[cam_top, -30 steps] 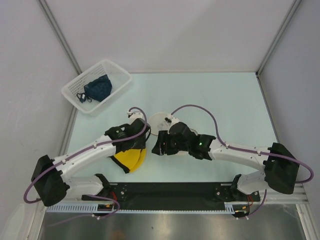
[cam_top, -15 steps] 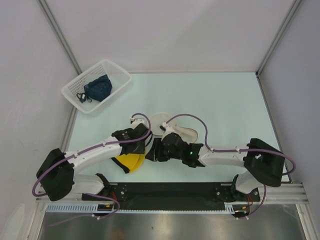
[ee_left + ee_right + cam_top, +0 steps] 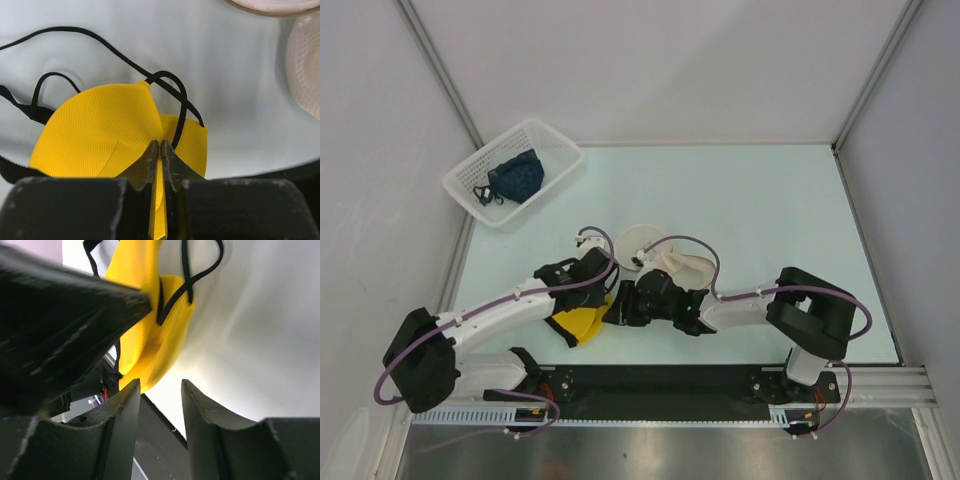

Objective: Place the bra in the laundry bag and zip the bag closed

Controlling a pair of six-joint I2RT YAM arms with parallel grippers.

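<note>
Risk, left gripper: its fingers are pressed together on only a thin edge of the bright yellow padded bra. I judge the soft fabric can slip out during the lift.
Risk, thin black straps: they lie loose on the pale green counter and can catch on a finger or on the bag rim.
Risk, right gripper: it is very near the left one, so the two can hit each other.
Risk, round cream mesh laundry bag: it looks light, and the right arm just beside it can push it away.
Left arm pose: stretched from the near left corner toward the middle, wrist low over the bra.
Right arm pose: bent back leftward along the front, gripper low, fingers apart and holding nothing, aimed at the bra.
Bra place: on the counter, near the bag, not yet inside.
</note>
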